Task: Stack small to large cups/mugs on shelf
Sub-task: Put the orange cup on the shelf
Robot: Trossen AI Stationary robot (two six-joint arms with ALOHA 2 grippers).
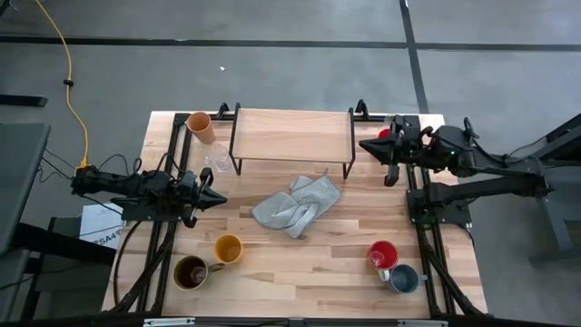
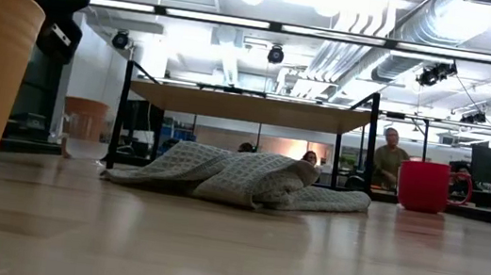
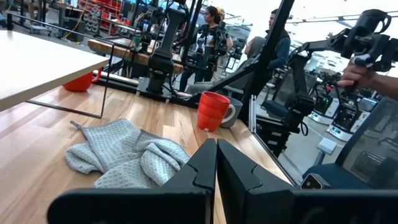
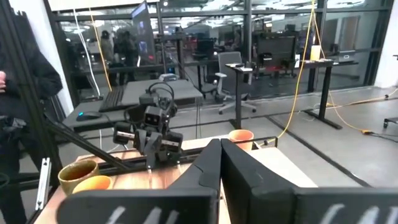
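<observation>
Lettering on box (image 1: pixel 98 232) partly readable; shelf (image 1: pixel 292 133) bears no mugs.

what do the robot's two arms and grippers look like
Both arms are dark, near-black jointed links with black cables running along them. The left gripper and right gripper each end in two black angular fingers tapering to a point.

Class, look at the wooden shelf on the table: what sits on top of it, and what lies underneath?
Nothing stands on the shelf top. Beneath it, the low view shows bare tabletop; the grey cloth lies in front, hiding part of that floor space.
</observation>
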